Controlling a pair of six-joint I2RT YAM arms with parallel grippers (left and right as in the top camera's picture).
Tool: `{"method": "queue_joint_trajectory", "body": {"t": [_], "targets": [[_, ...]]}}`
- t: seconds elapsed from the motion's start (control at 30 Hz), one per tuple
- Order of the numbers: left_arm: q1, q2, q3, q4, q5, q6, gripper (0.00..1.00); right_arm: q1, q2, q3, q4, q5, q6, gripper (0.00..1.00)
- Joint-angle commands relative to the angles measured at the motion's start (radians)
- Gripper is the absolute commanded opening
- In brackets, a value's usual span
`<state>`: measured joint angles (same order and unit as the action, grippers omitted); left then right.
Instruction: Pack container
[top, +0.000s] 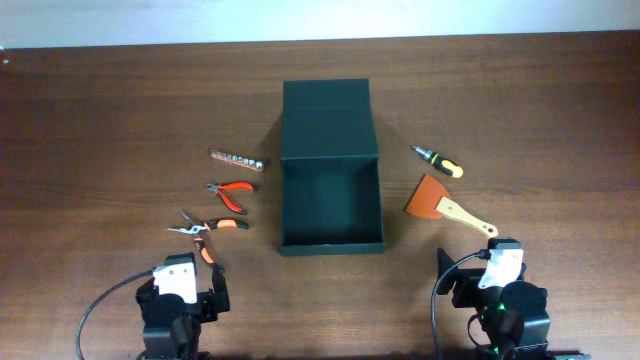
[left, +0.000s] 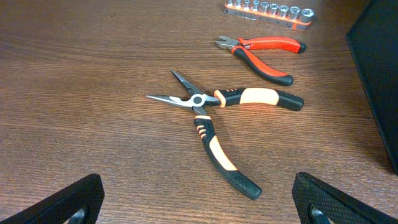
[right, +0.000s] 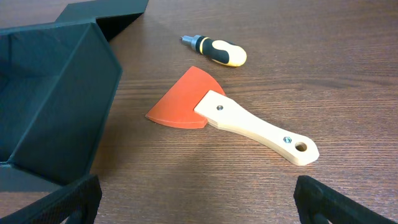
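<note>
Dark green container (top: 331, 205) open at table centre, lid flap laid back, my left gripper (left: 199, 208) spread wide, holding nothing, facing long-nose pliers (left: 211, 124), my right gripper (right: 196, 205) likewise wide, empty-handed, facing orange scraper (right: 217, 112) beside the container

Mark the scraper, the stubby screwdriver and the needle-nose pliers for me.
scraper (right: 229, 117): right wrist view, on the wide end of the wooden handle, by the orange blade.
stubby screwdriver (right: 217, 50): right wrist view, on the handle.
needle-nose pliers (left: 197, 99): left wrist view, on the pivot.
</note>
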<state>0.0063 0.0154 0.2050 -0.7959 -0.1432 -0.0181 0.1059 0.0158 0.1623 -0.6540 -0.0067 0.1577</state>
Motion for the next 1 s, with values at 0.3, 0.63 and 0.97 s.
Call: {"method": "queue_joint_trajectory", "body": {"t": [0.3,0.63,0.97], "targets": [[0.003,-0.010,-0.010,0.002,-0.003,0.019,0.99,0.003,-0.011,-0.006,-0.003,0.019,0.008,0.99],[0.003,-0.010,-0.010,0.002,-0.003,0.019,0.99,0.003,-0.011,-0.006,-0.003,0.019,0.008,0.99],[0.003,-0.010,-0.010,0.002,-0.003,0.019,0.99,0.005,0.002,0.023,-0.001,0.017,0.039,0.99]]}}
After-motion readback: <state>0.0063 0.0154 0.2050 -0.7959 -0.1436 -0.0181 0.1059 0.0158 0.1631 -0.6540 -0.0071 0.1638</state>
